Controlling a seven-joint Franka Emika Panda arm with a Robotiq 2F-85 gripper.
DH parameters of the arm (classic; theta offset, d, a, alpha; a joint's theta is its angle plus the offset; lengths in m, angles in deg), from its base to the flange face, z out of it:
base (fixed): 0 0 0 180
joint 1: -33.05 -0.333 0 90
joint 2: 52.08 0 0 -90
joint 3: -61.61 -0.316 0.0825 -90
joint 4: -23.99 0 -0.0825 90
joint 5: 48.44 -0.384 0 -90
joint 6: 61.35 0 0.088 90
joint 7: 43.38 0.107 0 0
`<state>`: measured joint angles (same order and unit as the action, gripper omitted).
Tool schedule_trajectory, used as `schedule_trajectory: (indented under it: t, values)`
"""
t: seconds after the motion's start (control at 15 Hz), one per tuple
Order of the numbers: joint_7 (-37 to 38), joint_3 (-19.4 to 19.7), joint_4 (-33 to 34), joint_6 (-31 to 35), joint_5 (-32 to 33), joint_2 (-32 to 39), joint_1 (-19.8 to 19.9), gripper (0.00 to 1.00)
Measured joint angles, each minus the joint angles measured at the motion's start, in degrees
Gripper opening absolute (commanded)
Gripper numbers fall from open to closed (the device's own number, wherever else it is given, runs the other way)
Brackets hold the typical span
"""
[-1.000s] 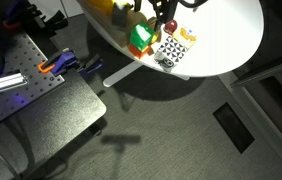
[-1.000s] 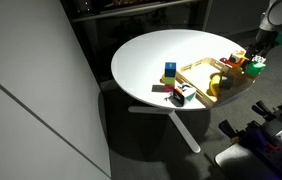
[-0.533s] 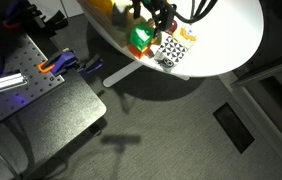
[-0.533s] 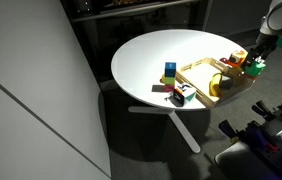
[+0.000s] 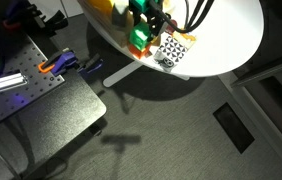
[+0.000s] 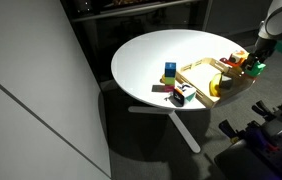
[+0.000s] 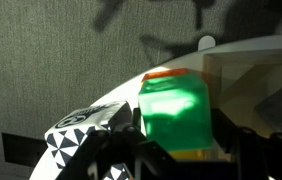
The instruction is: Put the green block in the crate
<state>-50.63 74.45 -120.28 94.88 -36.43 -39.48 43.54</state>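
The bright green block fills the middle of the wrist view, standing on an orange-yellow piece near the round table's edge. My gripper has one dark finger against each side of the block, so it is shut on it. In both exterior views the block sits under the gripper, just beside the tan wooden crate. A pale wall of the crate shows to the right of the block in the wrist view.
A black-and-white patterned card lies beside the block near the table edge. A blue and yellow block and a small toy stand near the crate, which holds a yellow item. The white table drops off close by.
The gripper has come down over the green block and its fingers have drawn in from wide open onto the block's sides. The block stays where it was.
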Motion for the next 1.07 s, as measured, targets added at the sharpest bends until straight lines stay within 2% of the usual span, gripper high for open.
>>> schedule_trajectory:
  t: [0.07,0.27,0.8,1.07]
  values:
    - [0.0,0.0,0.0,0.1,0.0,0.1,0.0,0.33]
    - [0.0,0.1,0.0,0.0,0.7,0.0,-0.1,0.29]
    - [0.0,-0.2,0.1,-2.2,2.9,-4.9,-1.4,0.29]
    - [0.0,-2.2,0.4,-2.5,2.9,-6.4,-2.6,0.29]
